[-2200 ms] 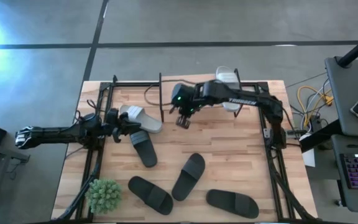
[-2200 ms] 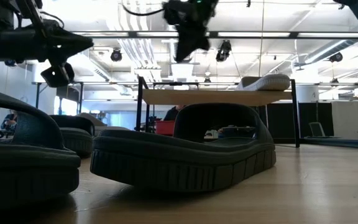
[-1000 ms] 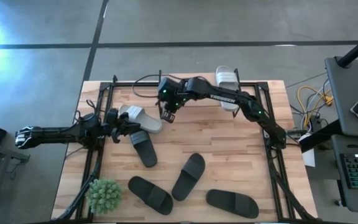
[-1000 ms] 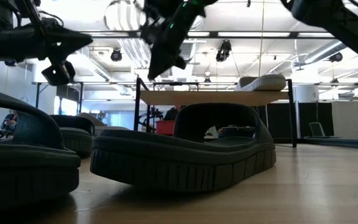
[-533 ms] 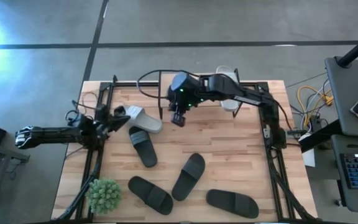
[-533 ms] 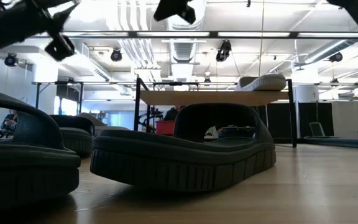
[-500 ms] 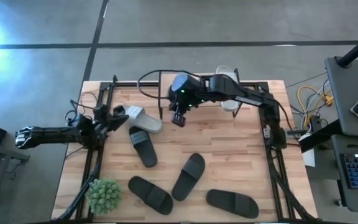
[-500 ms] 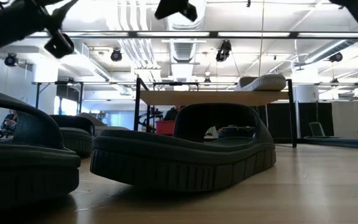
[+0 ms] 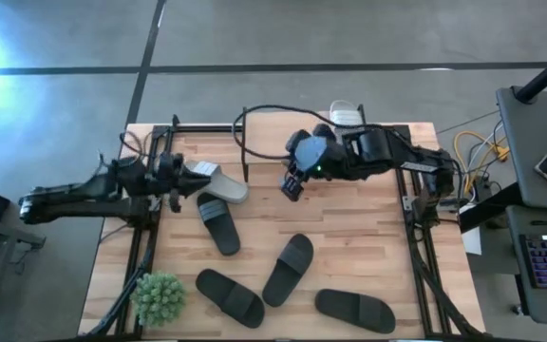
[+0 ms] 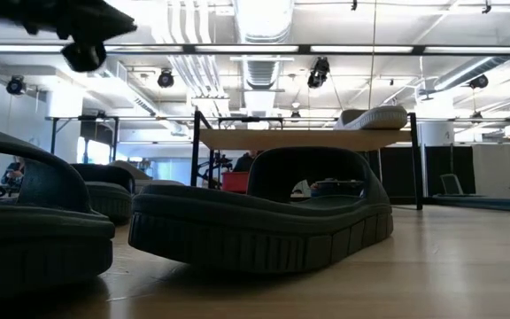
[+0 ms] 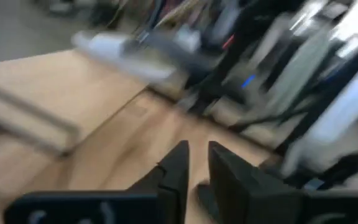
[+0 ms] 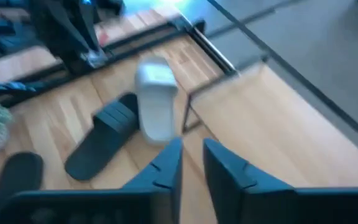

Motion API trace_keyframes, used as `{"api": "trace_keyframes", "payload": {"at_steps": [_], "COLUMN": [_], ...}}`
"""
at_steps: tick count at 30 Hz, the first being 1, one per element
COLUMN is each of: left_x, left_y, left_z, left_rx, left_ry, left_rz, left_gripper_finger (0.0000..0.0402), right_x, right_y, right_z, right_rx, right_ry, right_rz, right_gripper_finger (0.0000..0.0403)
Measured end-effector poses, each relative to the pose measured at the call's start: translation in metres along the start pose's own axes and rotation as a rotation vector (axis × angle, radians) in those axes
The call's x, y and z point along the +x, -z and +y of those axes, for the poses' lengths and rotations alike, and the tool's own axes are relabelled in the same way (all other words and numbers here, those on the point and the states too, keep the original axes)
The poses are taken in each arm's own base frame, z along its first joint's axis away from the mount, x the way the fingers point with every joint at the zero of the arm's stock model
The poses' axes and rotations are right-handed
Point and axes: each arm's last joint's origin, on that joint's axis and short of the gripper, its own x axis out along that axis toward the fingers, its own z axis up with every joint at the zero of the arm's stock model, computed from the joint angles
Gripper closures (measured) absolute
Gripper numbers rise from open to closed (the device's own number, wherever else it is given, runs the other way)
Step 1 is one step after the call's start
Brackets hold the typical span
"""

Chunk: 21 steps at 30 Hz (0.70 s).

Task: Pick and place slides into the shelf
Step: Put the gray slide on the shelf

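Tabletop (image 9: 368,247): wooden, carrying shelf, slides, plant (image 9: 158,296).

Shelf (image 9: 292,142): at far edge, middle to right. One white slide (image 9: 343,116) already on its top board, mostly hidden under right arm.

Slides on tabletop: second white slide (image 9: 215,180) just left of shelf's left leg, long axis running left-far to right-near. Black slide (image 9: 218,225) just nearer the camera side of it, almost touching. Three more black slides (image 9: 288,269) along near edge, well apart from both pincers.

Left pincer (image 9: 175,177): at left side, just beside white slide's left end, tips pointing toward it. Fingers (image 11: 178,168) nearly closed, narrow gap, nothing held.

Right pincer (image 9: 293,186): above tabletop in front of shelf, white slide well to its left; right wrist view looks down slide's long axis. Fingers (image 12: 166,163) narrowly apart, nothing held.

Judgement: left pincer clearly nearer to white slide; right must cross past shelf leg to reach it.
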Motion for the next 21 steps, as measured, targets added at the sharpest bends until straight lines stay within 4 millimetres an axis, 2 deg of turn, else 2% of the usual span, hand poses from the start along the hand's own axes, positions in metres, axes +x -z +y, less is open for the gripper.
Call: {"api": "trace_keyframes", "payload": {"at_steps": [6,10,14,19,21], "left_x": [-0.002,0.013,0.036,0.07,0.079], "left_y": [-0.033,-0.04,-0.033,-0.008,-0.005], "left_z": [-0.008,-0.009,-0.006,0.004,0.006], "left_rx": [0.074,0.112,0.109,0.174,0.204], "left_ry": [-0.33,-0.457,-0.585,-0.726,-0.772], "left_rz": [0.26,0.386,0.573,0.87,0.94], "left_gripper_finger": [0.029,0.0275,0.0275,0.0275,0.0275], "right_x": [0.004,0.003,-0.001,-0.016,-0.021], "right_y": [0.02,0.026,0.025,0.022,0.022], "right_z": [0.003,0.0,-0.002,-0.011,-0.014], "right_rx": [0.081,0.169,0.243,0.317,0.322], "right_ry": [0.143,0.195,0.21,0.199,0.192], "right_rz": [0.115,0.146,0.124,0.085,0.078], "right_gripper_finger": [0.024,0.0201,0.0188,0.0187,0.0187]}}
